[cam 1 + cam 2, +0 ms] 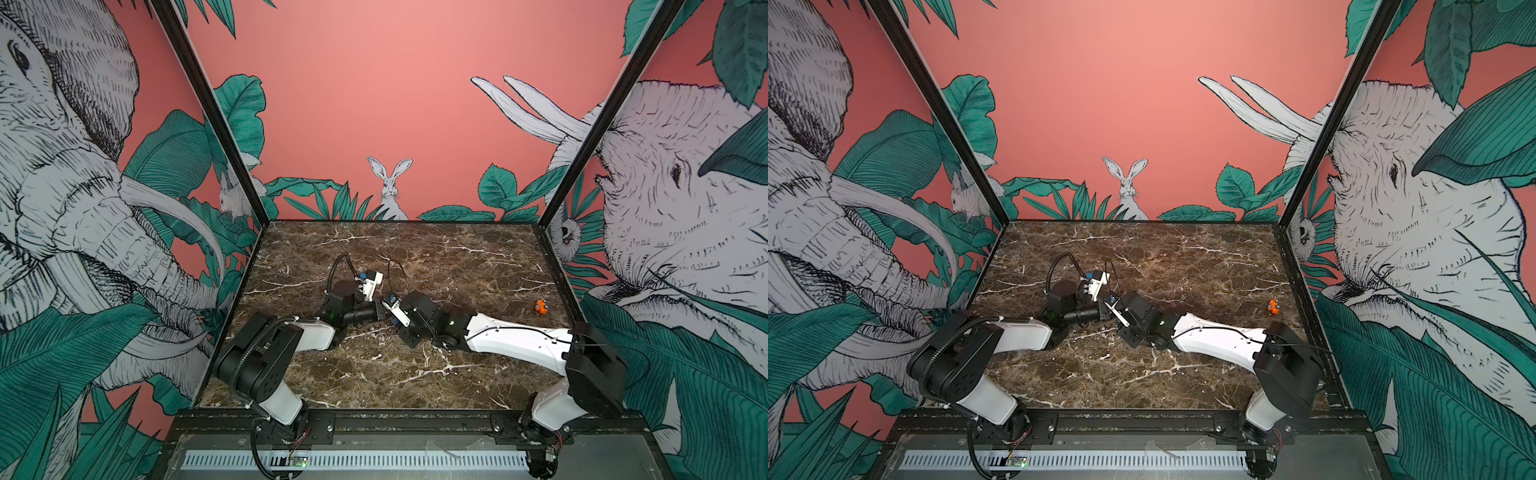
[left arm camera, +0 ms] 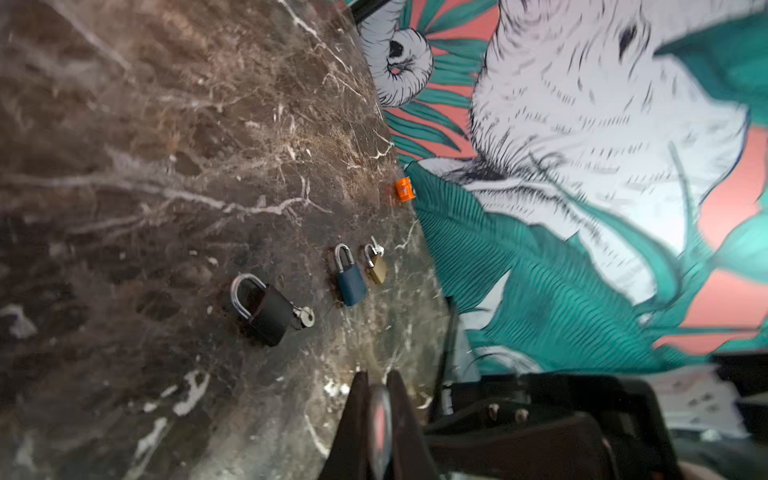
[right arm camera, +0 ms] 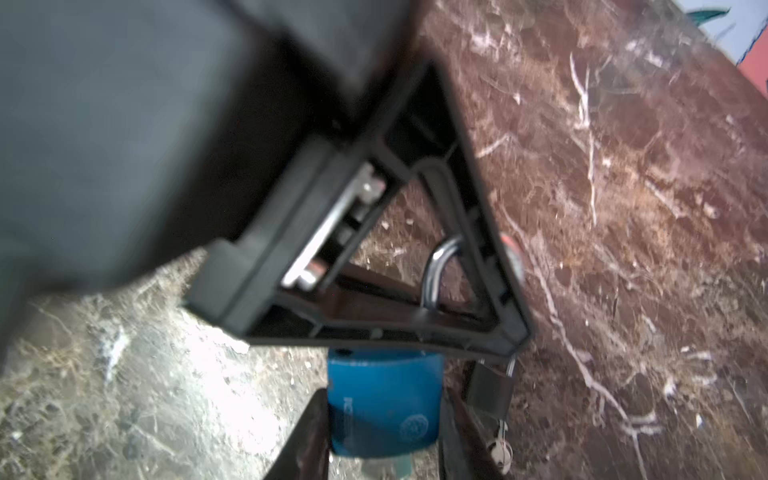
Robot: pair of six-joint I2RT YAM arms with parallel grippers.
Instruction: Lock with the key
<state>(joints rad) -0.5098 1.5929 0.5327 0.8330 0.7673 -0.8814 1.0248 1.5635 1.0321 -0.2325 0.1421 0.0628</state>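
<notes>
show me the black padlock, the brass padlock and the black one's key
black padlock (image 2: 270,318): left wrist view, its body
brass padlock (image 2: 378,271): left wrist view, its body
key (image 2: 306,318): left wrist view, its round head

Top pair high at front, angled down over tabletop (image 1: 374,374), wrist cams low, v. close to it

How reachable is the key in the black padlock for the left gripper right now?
Probably not yet. The left gripper is shut on what looks like a shackle, so it's occupied. The key sticks out of the black padlock on open table ahead, with nothing between.
</notes>
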